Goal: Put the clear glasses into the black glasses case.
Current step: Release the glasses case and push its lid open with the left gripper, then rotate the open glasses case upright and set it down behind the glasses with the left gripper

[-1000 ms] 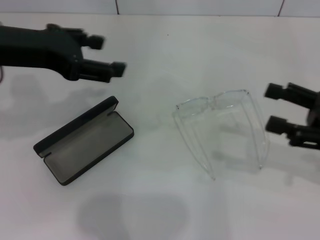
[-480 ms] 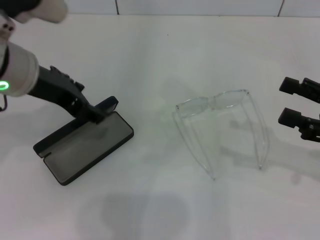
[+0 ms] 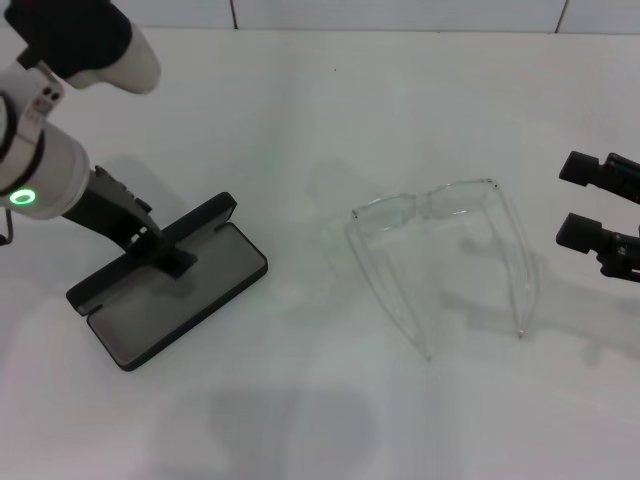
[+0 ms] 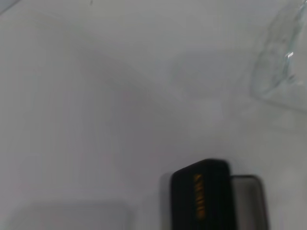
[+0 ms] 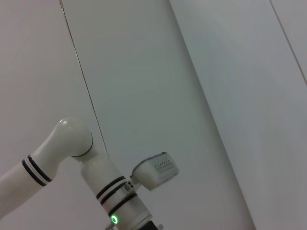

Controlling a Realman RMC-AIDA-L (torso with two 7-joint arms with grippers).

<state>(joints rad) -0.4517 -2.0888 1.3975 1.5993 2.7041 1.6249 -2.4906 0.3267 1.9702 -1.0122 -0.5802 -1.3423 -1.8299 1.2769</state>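
The black glasses case lies open on the white table at the left, its lid tipped back and the grey lining up. My left gripper reaches down from the left and sits right at the lid's edge near the hinge. In the left wrist view the lid shows close up with orange lettering. The clear glasses stand right of centre with both temple arms unfolded toward me; they appear faintly in the left wrist view. My right gripper hangs open at the right edge, apart from the glasses, holding nothing.
The white table ends at a tiled wall at the back. My white left arm with a green light leans over the table's left side, and it also shows in the right wrist view.
My left gripper has dropped from above the table's back left onto the case lid, then slid a little left along it. My right gripper pulled back rightward, then stayed put.
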